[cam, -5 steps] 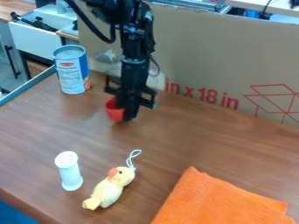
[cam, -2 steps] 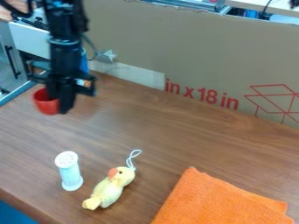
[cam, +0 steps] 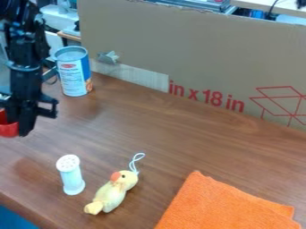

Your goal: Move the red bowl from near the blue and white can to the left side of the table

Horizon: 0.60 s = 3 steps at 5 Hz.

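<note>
"Holding anything, is the black gripper (cam: pixel 23 133)?"

"Yes, a red cup (cam: pixel 7 128). It has its fingers closed on the cup's side, though from this slant I can't tell how wide a gap is left between them."

"Where is the cup, exactly?"

"Out at the left side of the worktop (cam: pixel 173 138), cut off by the edge of the view. I can't say for sure whether its base touches the wood."

"Anything in it?"

"I can't see down into it, so I can't tell."

"What about the other containers?"

"A blue and white can (cam: pixel 73 74) stands upright near the worktop's far left corner, farther back than the cup and to its right. Its top is a flat grey round inside a rim, and whether that's a lid or something inside, I can't make out. Then there's a white shaker (cam: pixel 71 175) nearer the front edge, upright, with small dark marks across its round top. Its contents are hidden by the white sides."

"And beside the shaker?"

"Just to its right lies a yellow toy duck (cam: pixel 111 195) with an orange beak, its pale cord loop (cam: pixel 137 162) pointing towards the far edge. They're apart. Farther right, an orange cloth (cam: pixel 224 205) lies near the front edge, folded over on itself."

"And behind it all?"

"A big cardboard sheet (cam: pixel 197 53) stands along the far edge, with red print and a pale strip of tape (cam: pixel 134 77) low down."
</note>
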Each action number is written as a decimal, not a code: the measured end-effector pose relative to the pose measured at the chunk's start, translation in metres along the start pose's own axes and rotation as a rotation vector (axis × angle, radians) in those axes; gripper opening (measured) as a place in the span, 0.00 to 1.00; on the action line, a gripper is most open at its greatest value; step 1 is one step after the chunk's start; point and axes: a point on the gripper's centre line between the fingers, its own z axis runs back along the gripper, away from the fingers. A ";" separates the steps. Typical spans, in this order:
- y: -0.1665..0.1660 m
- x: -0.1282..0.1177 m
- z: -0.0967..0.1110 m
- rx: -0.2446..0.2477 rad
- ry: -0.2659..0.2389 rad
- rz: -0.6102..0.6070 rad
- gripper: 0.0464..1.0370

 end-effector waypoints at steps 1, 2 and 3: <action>0.007 -0.007 -0.023 0.023 0.070 0.034 0.07; 0.019 -0.008 -0.035 0.007 0.080 0.063 0.07; 0.019 -0.006 -0.037 -0.027 0.062 0.060 0.07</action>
